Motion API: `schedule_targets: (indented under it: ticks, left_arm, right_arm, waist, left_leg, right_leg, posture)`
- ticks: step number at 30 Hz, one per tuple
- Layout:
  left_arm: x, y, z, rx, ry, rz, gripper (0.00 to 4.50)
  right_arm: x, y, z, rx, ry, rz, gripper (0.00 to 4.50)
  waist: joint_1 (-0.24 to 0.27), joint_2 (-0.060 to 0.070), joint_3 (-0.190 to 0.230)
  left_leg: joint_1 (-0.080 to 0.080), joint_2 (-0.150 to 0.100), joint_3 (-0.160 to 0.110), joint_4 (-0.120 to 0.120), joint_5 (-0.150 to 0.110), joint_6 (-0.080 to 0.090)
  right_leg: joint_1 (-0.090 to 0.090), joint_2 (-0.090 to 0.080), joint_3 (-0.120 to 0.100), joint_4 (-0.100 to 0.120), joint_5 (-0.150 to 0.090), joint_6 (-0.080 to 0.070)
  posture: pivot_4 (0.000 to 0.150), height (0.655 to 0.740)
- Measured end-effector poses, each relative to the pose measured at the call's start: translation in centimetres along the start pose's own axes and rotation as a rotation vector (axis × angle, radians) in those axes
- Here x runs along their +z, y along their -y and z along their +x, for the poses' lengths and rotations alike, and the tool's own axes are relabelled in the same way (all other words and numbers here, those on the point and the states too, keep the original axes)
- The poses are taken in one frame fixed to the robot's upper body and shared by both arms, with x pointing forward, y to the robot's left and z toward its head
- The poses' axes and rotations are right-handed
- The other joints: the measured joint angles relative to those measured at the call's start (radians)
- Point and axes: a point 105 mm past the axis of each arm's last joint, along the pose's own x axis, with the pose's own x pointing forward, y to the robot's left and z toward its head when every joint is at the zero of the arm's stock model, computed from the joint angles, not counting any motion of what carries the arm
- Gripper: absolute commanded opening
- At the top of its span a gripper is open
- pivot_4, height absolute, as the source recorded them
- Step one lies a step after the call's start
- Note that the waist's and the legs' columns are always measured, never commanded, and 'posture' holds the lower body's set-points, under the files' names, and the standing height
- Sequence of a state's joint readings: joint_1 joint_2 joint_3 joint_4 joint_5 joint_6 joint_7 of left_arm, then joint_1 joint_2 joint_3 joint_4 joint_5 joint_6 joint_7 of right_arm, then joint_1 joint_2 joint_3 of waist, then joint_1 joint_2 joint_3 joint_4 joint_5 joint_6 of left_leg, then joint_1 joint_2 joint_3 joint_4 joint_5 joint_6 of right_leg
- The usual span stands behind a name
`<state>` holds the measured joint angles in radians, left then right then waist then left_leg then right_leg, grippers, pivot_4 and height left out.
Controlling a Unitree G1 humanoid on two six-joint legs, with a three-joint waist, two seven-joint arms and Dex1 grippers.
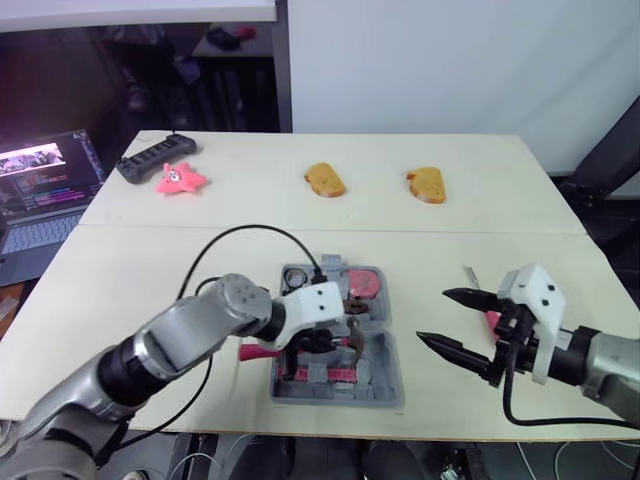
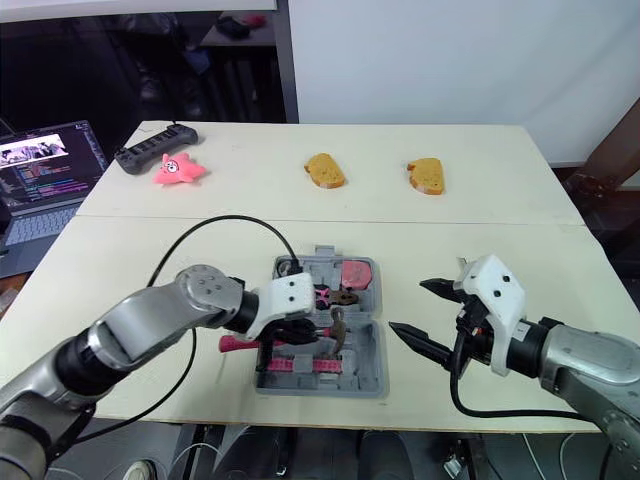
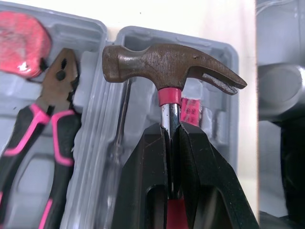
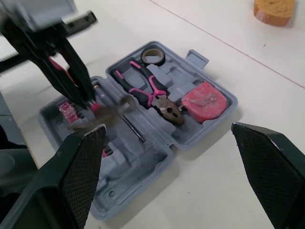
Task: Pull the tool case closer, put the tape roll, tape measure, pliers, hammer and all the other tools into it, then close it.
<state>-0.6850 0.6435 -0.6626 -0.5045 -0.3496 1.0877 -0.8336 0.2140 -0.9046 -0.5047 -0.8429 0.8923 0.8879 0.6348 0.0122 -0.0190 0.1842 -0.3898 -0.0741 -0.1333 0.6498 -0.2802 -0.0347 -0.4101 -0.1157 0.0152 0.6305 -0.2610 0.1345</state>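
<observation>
The grey tool case [image 1: 385,385] lies open near the table's front edge. My left gripper [image 3: 170,131] is shut on the hammer [image 3: 167,64], gripping the shaft just under the brown head, above the case's near half. The hammer's pink handle [image 1: 255,352] sticks out past the case's left side. Inside the case lie the tape roll [image 4: 153,56], the pink-handled pliers [image 4: 147,90], the red tape measure [image 4: 205,101] and a thin screwdriver [image 4: 133,126]. My right gripper [image 1: 433,316] hangs open to the right of the case, holding nothing. A small red item [image 1: 492,320] is half hidden beneath it.
At the back of the table [image 1: 520,240] lie two orange bread-shaped pieces [image 1: 325,180] [image 1: 427,185], a pink star toy [image 1: 180,179] and a black bar-shaped device [image 1: 155,156]. A laptop [image 1: 40,190] stands off the left side. A black cable [image 1: 250,230] loops above my left arm.
</observation>
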Motion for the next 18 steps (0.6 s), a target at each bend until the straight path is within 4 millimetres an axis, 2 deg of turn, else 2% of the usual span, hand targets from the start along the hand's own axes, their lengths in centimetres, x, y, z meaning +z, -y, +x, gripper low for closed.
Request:
schedule_targets:
  ticks: [3,9,18]
  left_arm:
    - [0.5,0.2,1.4,-0.017,-0.021,0.009,0.01]
    - [2.8,0.2,4.0,-0.004,-0.037,0.080,0.01]
    - [1.5,-0.2,5.3,0.017,-0.122,0.114,0.01]
  right_arm:
    - [0.1,-0.1,-0.2,0.013,-0.011,-0.004,4.50]
    - [0.4,-1.0,-0.1,0.109,-0.029,-0.048,4.50]
    - [0.3,-1.4,0.7,0.153,-0.027,-0.062,4.50]
  waist:
    - [0.002,0.000,0.000]
    - [-0.001,0.000,0.000]
    - [0.002,0.001,0.000]
  left_leg:
    - [0.000,0.000,0.000,0.002,0.000,0.000]
    - [0.000,-0.001,0.000,0.004,0.000,0.001]
    - [0.000,-0.001,0.000,0.004,0.000,0.001]
  right_leg:
    - [0.001,0.000,0.000,0.000,0.000,0.000]
    - [0.002,0.000,0.000,0.000,0.001,0.002]
    - [0.002,0.000,0.000,0.001,0.001,0.002]
  posture:
    - [0.150,0.7400]
    - [0.150,0.7400]
    - [0.150,0.7400]
